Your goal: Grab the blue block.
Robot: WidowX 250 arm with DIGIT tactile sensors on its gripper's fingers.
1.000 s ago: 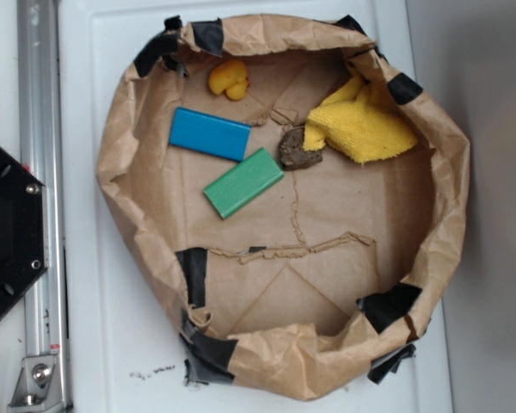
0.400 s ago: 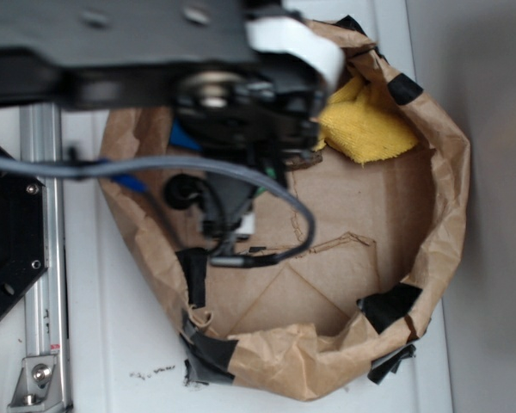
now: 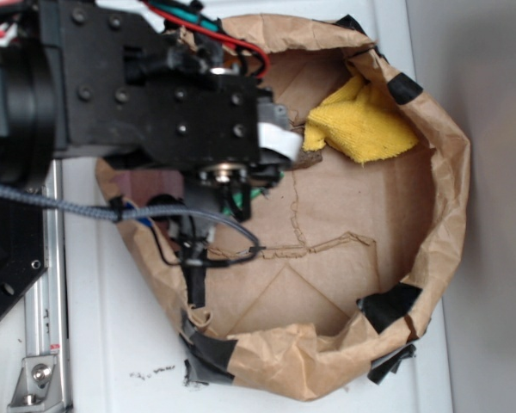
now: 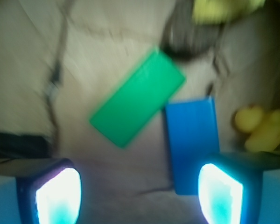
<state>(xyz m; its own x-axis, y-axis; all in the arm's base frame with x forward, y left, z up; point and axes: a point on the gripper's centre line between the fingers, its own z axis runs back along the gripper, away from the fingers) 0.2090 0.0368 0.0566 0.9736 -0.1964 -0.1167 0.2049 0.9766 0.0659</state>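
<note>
In the wrist view the blue block (image 4: 192, 142) lies flat on the brown paper, its near end just inside my right fingertip (image 4: 220, 193). A green slab (image 4: 137, 97) lies diagonally beside it, to its left. My gripper (image 4: 139, 196) is open, wide apart, with nothing between the fingers, hovering above the paper. In the exterior view the arm (image 3: 155, 95) covers the left part of the paper bowl and hides the blue block; only a sliver of the green slab (image 3: 238, 205) shows.
A yellow cloth (image 3: 359, 122) and a dark brown lump (image 4: 186, 39) lie at the back of the bowl. A yellow toy (image 4: 261, 128) sits right of the blue block. The crumpled paper wall (image 3: 447, 189) with black tape rings everything. A metal rail (image 3: 41, 292) runs at left.
The arm swung in over the bowl from the top left and now sits lower and further left, covering the blue block and most of the green slab in the exterior view.
</note>
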